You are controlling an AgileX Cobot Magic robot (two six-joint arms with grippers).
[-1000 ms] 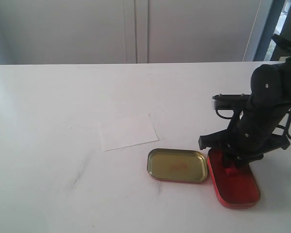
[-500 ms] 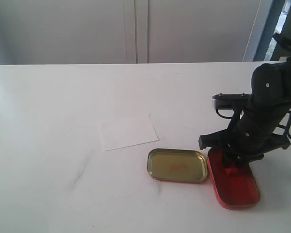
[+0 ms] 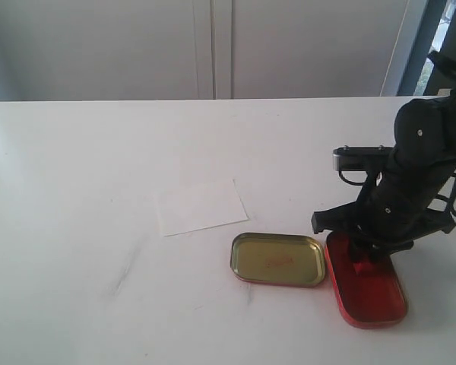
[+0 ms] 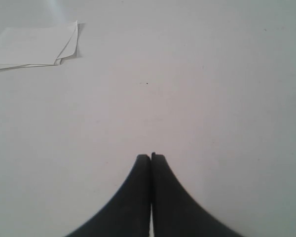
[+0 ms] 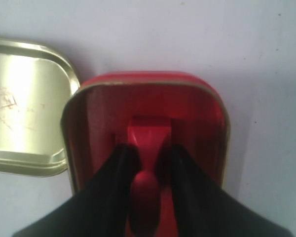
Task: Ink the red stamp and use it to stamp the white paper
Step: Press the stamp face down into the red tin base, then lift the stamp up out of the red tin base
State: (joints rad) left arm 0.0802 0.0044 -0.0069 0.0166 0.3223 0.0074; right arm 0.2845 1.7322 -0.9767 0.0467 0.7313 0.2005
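Observation:
The red stamp [image 3: 362, 268] stands upright inside the red tin half [image 3: 374, 301], at the table's front right. My right gripper [image 3: 365, 255] comes down over it, shut on the stamp's knob. In the right wrist view the black fingers [image 5: 119, 163] clasp the rounded knob, and the stamp's square base [image 5: 148, 129] rests on the red inside of the tin [image 5: 202, 113]. The white paper [image 3: 200, 207] lies flat near the middle of the table, to the left of the tins. My left gripper [image 4: 151, 157] is shut on nothing above bare table and does not show in the exterior view.
The gold tin half [image 3: 277, 260] lies open side up between the paper and the red tin, touching the red tin's rim [image 5: 71, 106]. A small stack of white sheets [image 4: 32, 45] lies beyond the left gripper. The table's far edge meets a pale wall.

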